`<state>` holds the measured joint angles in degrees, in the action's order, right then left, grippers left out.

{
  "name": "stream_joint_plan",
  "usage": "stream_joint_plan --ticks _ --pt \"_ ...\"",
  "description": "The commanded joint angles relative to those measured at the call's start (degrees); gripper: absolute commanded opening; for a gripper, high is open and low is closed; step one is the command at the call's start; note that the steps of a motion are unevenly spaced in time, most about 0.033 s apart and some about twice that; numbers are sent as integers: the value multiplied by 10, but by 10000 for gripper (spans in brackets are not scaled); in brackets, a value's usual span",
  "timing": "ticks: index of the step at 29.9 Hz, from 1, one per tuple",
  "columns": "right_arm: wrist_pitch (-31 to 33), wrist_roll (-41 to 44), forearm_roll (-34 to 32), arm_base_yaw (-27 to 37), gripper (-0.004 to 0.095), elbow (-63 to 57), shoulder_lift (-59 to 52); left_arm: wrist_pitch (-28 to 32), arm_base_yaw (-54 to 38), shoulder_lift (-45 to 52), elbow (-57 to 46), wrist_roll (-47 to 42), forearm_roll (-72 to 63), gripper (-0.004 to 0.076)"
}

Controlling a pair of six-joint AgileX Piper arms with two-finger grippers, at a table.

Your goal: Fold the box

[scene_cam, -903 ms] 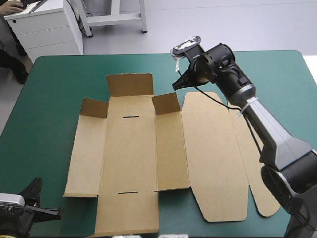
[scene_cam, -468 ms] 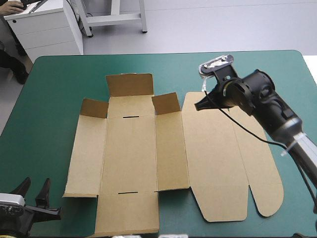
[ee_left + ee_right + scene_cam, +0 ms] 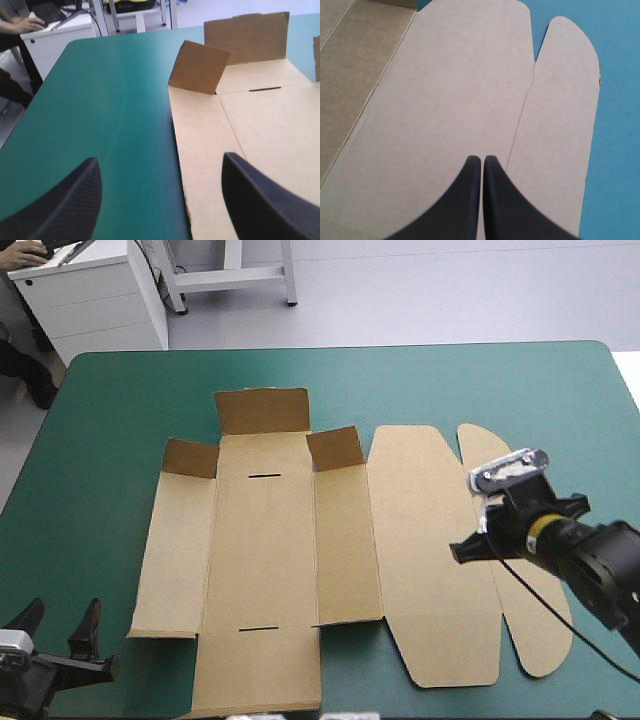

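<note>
Hovering over mostly flat brown box [image 3: 265, 550].
Right pincer [image 3: 482, 159] pressed together empty, left pincer [image 3: 160, 160] spread wide. Probably light, stiff board; best taken at an outer edge.

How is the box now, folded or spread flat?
Mostly spread flat: the box lies as a sheet on the teal-green table; only three flaps at its far end stand up.

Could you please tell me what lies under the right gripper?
The lid panel of the flat brown cardboard box lies under the right gripper, its jaws shut. The teal-green table cover beneath that board is hidden; contact cannot be judged.
</note>
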<state>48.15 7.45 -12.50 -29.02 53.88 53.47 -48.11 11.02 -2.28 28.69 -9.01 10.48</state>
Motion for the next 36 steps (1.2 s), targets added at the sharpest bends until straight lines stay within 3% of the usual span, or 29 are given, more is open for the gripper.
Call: stream_joint_plan --ticks 1,9,15,18,22,25,32,36 --pt "-44 1 -5 3 -1 -37 -70 -17 2 -88 64 -14 18 479" --pt "-19 0 56 3 -1 -102 -172 -6 2 -309 156 51 40 478" --pt "-3 -8 69 3 -1 -137 -217 -2 2 -378 161 53 57 474" --pt "1 -16 76 3 -1 -151 -238 -1 1 -395 161 29 142 473" --pt "17 -24 100 3 -1 -151 -253 7 -39 -422 167 -67 245 470" --pt "24 -30 109 3 -1 -151 -254 32 -94 -448 169 -48 213 463" --pt "43 -45 141 3 -1 -151 -254 68 -227 -526 175 131 -24 463" --pt "51 -47 150 1 -1 -151 -254 47 -260 -557 184 203 -129 463"
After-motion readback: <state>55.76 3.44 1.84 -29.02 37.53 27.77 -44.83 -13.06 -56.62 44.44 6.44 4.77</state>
